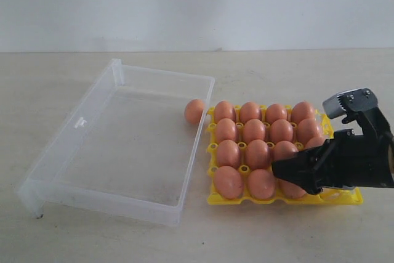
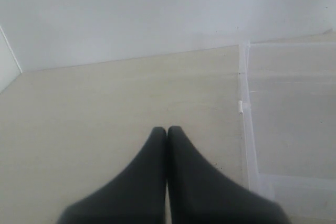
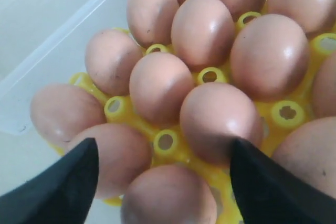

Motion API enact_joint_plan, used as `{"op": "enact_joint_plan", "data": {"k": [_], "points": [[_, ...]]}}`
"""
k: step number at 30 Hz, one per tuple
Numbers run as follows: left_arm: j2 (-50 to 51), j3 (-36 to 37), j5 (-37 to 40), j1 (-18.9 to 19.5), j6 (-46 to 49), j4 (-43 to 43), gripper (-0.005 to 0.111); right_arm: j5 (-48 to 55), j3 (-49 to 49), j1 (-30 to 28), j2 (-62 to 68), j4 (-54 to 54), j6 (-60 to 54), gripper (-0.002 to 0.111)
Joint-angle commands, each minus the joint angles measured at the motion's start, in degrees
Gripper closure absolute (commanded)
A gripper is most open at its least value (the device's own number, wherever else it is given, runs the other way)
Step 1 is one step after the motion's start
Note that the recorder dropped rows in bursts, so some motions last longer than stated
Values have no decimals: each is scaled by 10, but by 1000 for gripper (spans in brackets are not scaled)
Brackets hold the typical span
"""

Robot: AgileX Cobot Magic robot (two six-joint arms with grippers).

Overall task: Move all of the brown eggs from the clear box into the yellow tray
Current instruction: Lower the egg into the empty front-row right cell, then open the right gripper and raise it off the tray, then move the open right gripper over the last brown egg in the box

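Observation:
The yellow tray (image 1: 346, 200) holds several brown eggs (image 1: 253, 130) in its cups. One brown egg (image 1: 194, 111) lies inside the clear box (image 1: 74, 129), against its right wall near the far corner. My right gripper (image 1: 288, 177) hangs low over the tray's front right cups. In the right wrist view this gripper (image 3: 164, 153) is open, and an egg (image 3: 169, 196) sits in its cup between the fingers (image 3: 73, 182) without touching them. The left gripper (image 2: 167, 129) is shut on nothing, above bare table beside the clear box's wall (image 2: 244, 129). It is out of the exterior view.
The box and tray stand side by side on a pale tabletop (image 1: 277, 238), the tray touching the box's right side. A white wall (image 1: 197, 4) runs behind the table. The box's transparent wall (image 3: 63, 35) lies just beyond the tray in the right wrist view.

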Motion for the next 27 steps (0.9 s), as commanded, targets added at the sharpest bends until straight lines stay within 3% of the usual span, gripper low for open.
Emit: {"op": "enact_joint_plan", "data": {"k": [1, 9, 11, 13, 16, 17, 20, 24, 27], "points": [[-1, 2, -5, 0, -5, -4, 111, -6, 0, -4, 0, 9, -1, 39], [-1, 2, -5, 0, -5, -4, 111, -107, -12, -4, -47, 20, 33, 40], [-1, 2, -5, 0, -5, -4, 111, -155, -25, -4, -74, 25, 51, 47], [-1, 2, -5, 0, -5, -4, 111, -204, -46, 7, -98, 33, 64, 65], [-1, 2, -5, 0, -5, -4, 111, -236, -96, 59, -127, 36, 65, 104], [-1, 2, -5, 0, -5, -4, 111, -221, -113, 84, -132, 36, 65, 108], [-1, 2, -5, 0, -5, -4, 111, -66, -183, 163, -140, 32, 19, 108], [-1, 2, -5, 0, -5, -4, 111, 311, -275, 270, -109, 31, -113, 108], [-1, 2, -5, 0, -5, -4, 111, 531, -334, 323, -50, 35, -142, 108]]}}
